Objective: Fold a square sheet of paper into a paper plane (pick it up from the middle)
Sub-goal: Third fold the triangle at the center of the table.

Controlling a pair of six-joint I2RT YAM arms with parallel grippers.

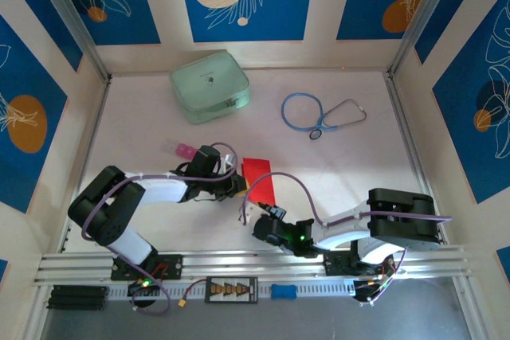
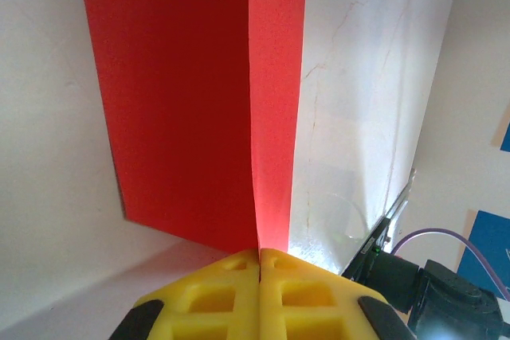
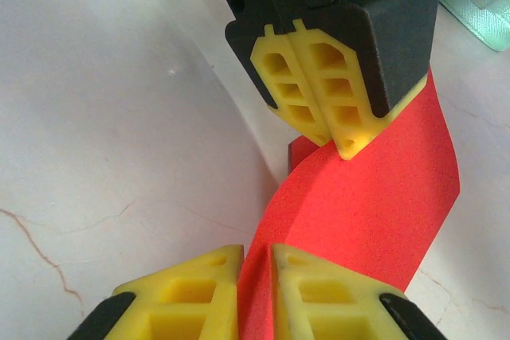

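Tension matters most here, I reckon: pull the red sheet evenly, no yanking, so the crease runs straight. The yellow, waffle-moulded left fingers are pinched together on one edge, and the right fingers are opening around the opposite end. It hangs well apart from the pale green case, on the arms' side. It's thin matte paper, bowing softly.

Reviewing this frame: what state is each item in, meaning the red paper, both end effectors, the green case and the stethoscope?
square sheet of paper, bent in a curve between the two end effectors, not yet a plane.
left end effector, shut on the sheet.
right end effector, opening around the sheet.
pale green case, closed, lying flat.
stethoscope, lying loose, tubing looped, untouched.
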